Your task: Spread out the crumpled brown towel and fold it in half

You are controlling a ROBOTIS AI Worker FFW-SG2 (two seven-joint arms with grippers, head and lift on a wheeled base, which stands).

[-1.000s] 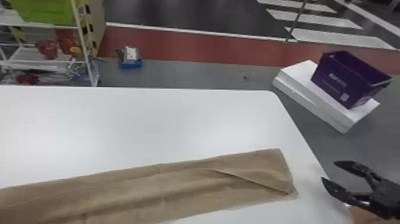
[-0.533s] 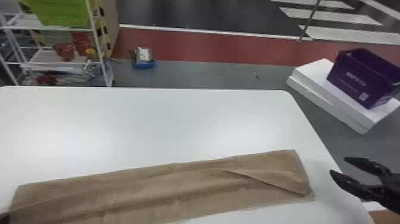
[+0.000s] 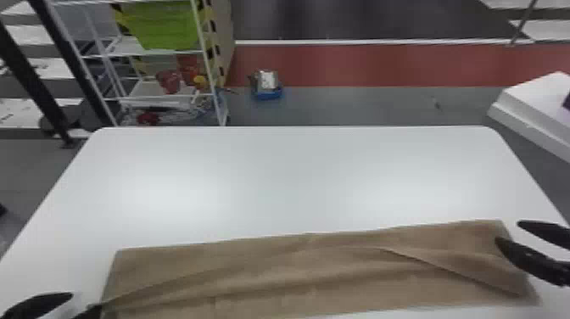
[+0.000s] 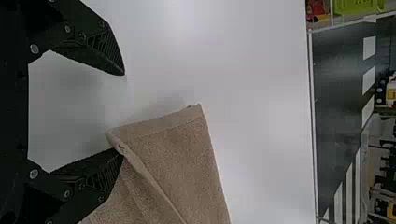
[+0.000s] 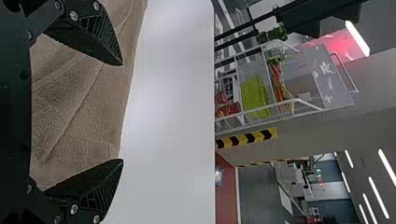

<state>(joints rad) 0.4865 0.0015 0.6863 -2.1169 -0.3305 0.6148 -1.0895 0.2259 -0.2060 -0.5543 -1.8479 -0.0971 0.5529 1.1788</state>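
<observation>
My left gripper (image 3: 78, 303) is at the bottom left in the head view, by the towel's left end. In the left wrist view the left gripper (image 4: 123, 114) stands open, one finger against the towel's corner (image 4: 173, 149). The brown towel (image 3: 305, 271) lies as a long wrinkled strip along the table's near side, a slanting fold near its right end. My right gripper (image 3: 507, 231) is open at the towel's right end. In the right wrist view, towel cloth (image 5: 79, 107) shows behind and between the fingers of the open right gripper (image 5: 122, 112).
The white table (image 3: 297, 178) extends beyond the towel. Past it stand a wheeled rack (image 3: 161, 51) with a green bin at the back left, a small blue item (image 3: 267, 91) on the floor, and white boxes (image 3: 538, 106) at the right.
The head view has swung left, bringing the rack and the table's left side further in. My left gripper has come into view at the towel's left end. The right one now overlaps the towel's right end.
</observation>
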